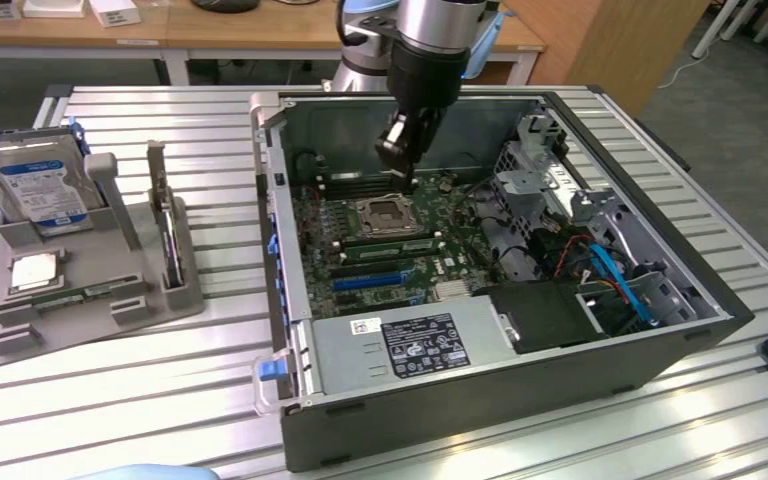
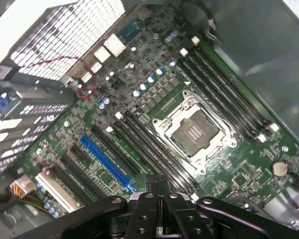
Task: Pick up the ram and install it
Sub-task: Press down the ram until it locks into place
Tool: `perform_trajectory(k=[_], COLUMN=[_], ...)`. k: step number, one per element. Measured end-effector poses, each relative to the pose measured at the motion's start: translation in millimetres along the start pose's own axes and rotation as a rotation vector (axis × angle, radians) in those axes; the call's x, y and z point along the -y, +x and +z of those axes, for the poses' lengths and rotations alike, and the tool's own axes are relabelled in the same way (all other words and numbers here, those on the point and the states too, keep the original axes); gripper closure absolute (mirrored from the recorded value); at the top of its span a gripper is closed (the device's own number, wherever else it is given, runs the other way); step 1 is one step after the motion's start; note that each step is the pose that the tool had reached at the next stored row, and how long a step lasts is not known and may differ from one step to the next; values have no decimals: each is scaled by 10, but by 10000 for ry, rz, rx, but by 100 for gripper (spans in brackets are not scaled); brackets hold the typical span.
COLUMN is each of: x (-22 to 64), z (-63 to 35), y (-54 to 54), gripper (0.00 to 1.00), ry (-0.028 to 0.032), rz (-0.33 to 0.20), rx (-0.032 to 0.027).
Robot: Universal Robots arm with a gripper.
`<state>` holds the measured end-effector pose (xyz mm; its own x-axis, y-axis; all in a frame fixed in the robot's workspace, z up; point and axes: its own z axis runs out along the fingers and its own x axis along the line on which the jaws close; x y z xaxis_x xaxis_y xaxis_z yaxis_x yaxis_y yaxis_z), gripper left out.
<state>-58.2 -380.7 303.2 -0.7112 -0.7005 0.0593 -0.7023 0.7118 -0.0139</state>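
As seen from outside, arm: one, reaching down into the open computer case (image 1: 307,420), above the motherboard (image 1: 458,262).
Gripper (image 1: 402,165): one, fingers (image 2: 139,219) drawn tight together; hangs well above the memory slots on the near side of the CPU socket (image 1: 381,212).
Between the fingers: nothing.
Ram (image 1: 91,293): one green stick with small black chips, lying flat in the front of the grey holder (image 1: 157,305), outside the case and well apart from the gripper.
Grey holder: one, on the slatted table (image 1: 131,400), toward the exterior view's left of the case.
Hard drive (image 1: 44,185): one, blue-white label, standing upright at the back of the holder.
CPU chip (image 1: 37,270): one, square and silver, lying flat in the holder between hard drive and ram.
CPU socket: one, open, with a metal frame around it.
Memory slots (image 2: 224,97): two banks, one on each side of the socket; four long black slots countable in the bank nearest the case wall.
Blue expansion slot (image 2: 107,162): one, parallel to the black ones beside it.
Power supply (image 1: 404,345): one, silver with one printed label, at the near end of the case.
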Motion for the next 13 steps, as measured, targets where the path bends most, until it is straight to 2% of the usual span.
perform_trajectory(k=[13], x=[0], z=[3], y=[0], gripper=[90], ry=[-117], rz=[1971], rx=[-29])
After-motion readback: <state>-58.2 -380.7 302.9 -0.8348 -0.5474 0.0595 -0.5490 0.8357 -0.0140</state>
